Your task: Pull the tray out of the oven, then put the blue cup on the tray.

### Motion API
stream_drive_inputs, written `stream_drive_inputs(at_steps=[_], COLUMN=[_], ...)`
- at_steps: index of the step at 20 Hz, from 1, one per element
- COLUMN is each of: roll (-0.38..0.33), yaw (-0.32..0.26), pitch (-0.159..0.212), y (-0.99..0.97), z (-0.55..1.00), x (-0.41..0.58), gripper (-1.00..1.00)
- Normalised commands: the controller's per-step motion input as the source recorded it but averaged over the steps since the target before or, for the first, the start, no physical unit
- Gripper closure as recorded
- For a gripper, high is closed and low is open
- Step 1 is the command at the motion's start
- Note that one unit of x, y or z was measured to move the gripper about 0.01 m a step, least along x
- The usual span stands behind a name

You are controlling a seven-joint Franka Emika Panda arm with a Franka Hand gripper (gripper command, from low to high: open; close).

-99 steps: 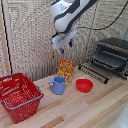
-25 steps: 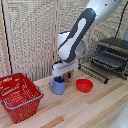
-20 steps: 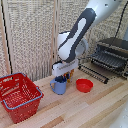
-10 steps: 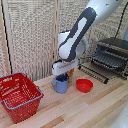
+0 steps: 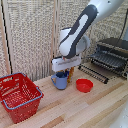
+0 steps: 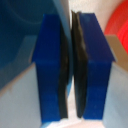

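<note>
Light-blue cup, side handle, hand pinching rim.

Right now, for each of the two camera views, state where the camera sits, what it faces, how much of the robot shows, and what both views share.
Exterior view: off the arm, facing the wooden counter, showing the arm, gripper, blue cup, red bowl, red basket and oven with its tray.
Wrist view: on the wrist, looking along the blue fingers, pressed nearly together on a thin pale edge; the blue cup and red bowl also show.
Shared: gripper, blue cup, red bowl.
</note>
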Motion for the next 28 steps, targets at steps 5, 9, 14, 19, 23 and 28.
stream_drive_inputs(at_steps=[5,9,14,19,23,28], roll=[-0.08,-0.122,-0.065,-0.07,-0.059,-0.011], yaw=[-0.329,-0.282,-0.274,-0.253,-0.215,-0.202], pitch=[-0.003,0.042,0.113,0.082,0.073,0.031], y=[0.03,-0.02,-0.15,-0.1,-0.21,-0.43], z=[0.84,0.91,0.9,0.84,0.84,0.71], x=[0.08,0.329,0.402,0.449,0.524,0.435], gripper=[1.0,1.0,1.0,1.0,1.0,1.0])
